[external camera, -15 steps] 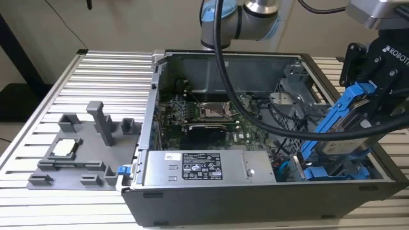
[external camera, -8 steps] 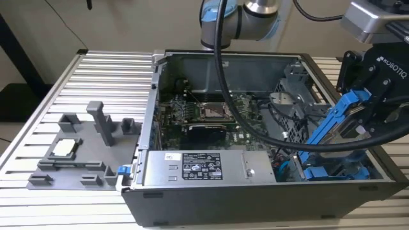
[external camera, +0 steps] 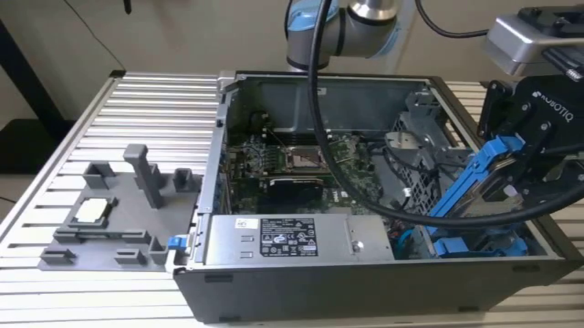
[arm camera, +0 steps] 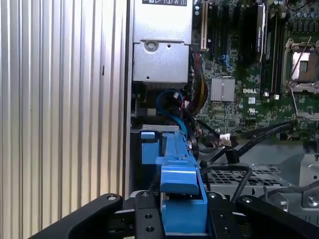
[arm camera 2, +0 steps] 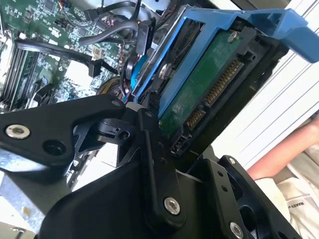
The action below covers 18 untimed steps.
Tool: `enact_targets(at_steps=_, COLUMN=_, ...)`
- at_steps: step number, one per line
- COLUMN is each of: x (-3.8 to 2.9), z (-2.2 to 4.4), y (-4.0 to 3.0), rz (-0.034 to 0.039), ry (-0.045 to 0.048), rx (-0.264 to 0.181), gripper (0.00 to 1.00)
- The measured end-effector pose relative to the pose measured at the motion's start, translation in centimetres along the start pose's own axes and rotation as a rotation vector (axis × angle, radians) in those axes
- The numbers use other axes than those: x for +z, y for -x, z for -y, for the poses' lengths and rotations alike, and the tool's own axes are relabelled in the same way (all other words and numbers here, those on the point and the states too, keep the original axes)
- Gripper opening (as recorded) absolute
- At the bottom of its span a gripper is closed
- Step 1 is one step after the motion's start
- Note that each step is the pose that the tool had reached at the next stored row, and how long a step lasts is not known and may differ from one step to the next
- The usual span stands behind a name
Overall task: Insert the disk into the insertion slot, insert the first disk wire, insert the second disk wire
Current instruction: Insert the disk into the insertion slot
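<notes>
— Where is the disk (external camera: 467,181) right now?
— At the right of the exterior view's frame, tilted steeply over the open computer case (external camera: 365,290). The claw (external camera: 509,171) is clenched on it. Both wrist views show a black finger on each side of the blue carrier frame.
— And the insertion slot (external camera: 479,247)?
— In the lower right of the exterior view, in the case's corner, marked by its blue fittings. The disk's lower end points down at it, near those fittings. I cannot tell whether they touch, and the disk is not seated flat in the bay.
— What faces the second wrist view?
— The disk's green circuit board (arm camera 2: 204,89) with a row of gold contacts, edged by the blue frame.
— What else is in the case?
— The power supply (external camera: 273,239), a grey box with a sticker, sits along the near wall at lower centre. The green motherboard (external camera: 292,160) lies behind it. A thick black cable (external camera: 314,82) drops from the arm and loops across the case toward the claw.
— And outside?
— The ribbed metal desk (external camera: 155,102) carries the case. A grey fixture tray (external camera: 109,229) rests just beside it on the exterior view's left.
</notes>
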State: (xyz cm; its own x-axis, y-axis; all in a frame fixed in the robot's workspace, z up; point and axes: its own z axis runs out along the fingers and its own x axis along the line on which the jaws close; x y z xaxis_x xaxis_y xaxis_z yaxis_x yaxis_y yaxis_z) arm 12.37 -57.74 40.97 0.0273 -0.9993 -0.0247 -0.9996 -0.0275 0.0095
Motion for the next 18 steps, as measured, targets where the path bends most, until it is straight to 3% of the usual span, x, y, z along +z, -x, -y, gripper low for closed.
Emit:
enact_targets(at_steps=9, x=1.57, z=0.08, y=-0.04, rz=0.0044, ry=-0.0001, rx=0.0, gripper=0.33)
enact_targets(at_steps=18, x=3.18, z=0.11, y=-0.08, rz=0.0146, ry=-0.0004, rx=0.0, gripper=0.33)
